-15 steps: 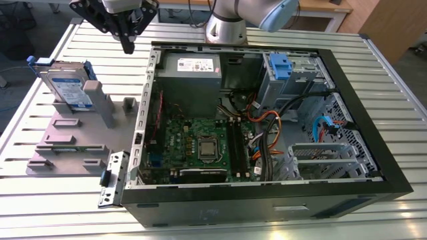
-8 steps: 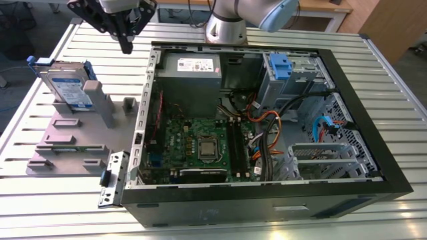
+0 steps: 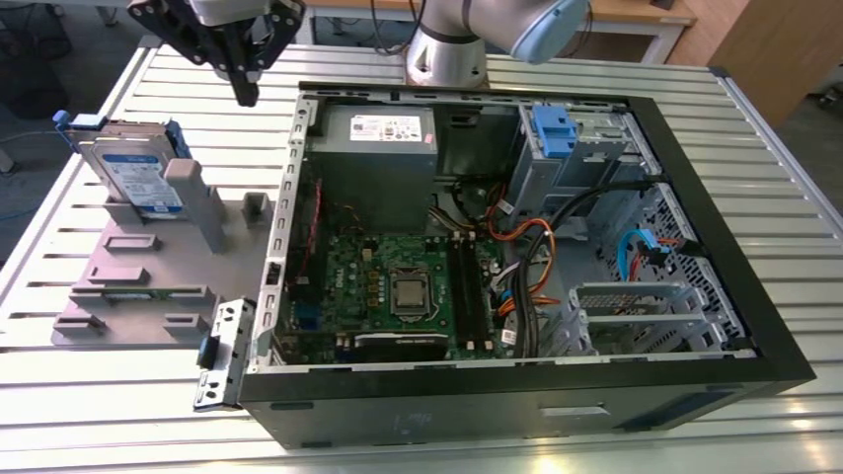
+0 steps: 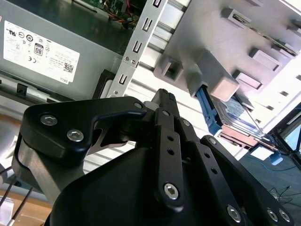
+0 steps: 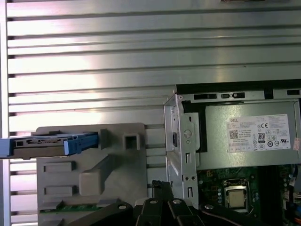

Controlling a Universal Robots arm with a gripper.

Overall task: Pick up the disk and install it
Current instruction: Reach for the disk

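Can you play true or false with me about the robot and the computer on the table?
1. The disk stands on edge in the grey holder beside the computer case. True.
2. The end effector is holding the disk. False: it is shut on nothing and hangs above the table, apart from the disk.
3. The computer case is open, and you can see the green motherboard inside. True.
4. The disk is already inside the computer case. False: it sits in the holder outside the case, on the exterior view's left.
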